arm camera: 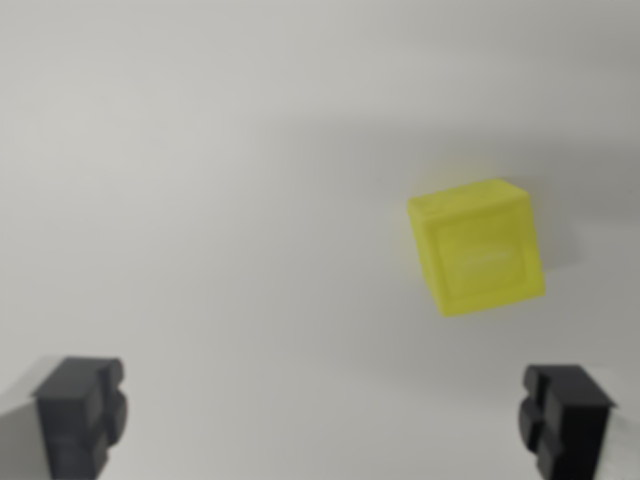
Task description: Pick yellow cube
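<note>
There was 1 yellow cube (477,247), translucent plastic with a square recess in its face, sitting slightly turned on a plain white matte surface (200,200). The gripper (322,418) stood wide open and empty, its 2 dark blocky fingertips (80,412) well apart, the cube lying beyond them toward the wrist view's right.

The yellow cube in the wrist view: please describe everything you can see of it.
The yellow cube looks like translucent plastic, bright yellow, with a shallow square recess in the face toward the camera. It is slightly blurred. It sits rotated a little, on a plain pale surface, casting a soft shadow to the wrist view's right. It lies in the right half of the picture, above the open gripper; neither dark fingertip touches it.
</note>
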Robot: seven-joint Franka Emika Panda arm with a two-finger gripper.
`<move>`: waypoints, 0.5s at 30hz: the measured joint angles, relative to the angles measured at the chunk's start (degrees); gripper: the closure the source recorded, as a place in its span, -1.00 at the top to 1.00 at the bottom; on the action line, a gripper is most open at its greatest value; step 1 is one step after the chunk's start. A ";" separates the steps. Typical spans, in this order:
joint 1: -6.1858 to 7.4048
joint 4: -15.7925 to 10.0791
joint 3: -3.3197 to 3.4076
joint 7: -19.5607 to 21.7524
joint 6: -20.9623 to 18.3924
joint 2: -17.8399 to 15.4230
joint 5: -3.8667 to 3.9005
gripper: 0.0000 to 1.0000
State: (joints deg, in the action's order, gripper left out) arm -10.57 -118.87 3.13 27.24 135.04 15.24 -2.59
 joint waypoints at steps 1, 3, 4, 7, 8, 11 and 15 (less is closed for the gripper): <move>-0.08 -0.02 0.00 -0.26 0.18 0.17 -0.01 1.00; -0.25 -0.04 0.00 -0.78 0.54 0.53 -0.03 1.00; -0.34 -0.05 0.00 -1.04 0.71 0.71 -0.03 1.00; -0.61 -0.09 0.00 -1.83 1.24 1.28 -0.06 1.00; -0.69 -0.09 0.00 -2.10 1.42 1.47 -0.07 1.00; -0.95 -0.09 -0.01 -2.87 1.95 2.02 -0.09 1.00; -1.29 -0.09 -0.01 -3.92 2.64 2.80 -0.12 1.00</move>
State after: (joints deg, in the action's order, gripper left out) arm -11.87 -118.96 3.13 23.32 137.68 18.04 -2.71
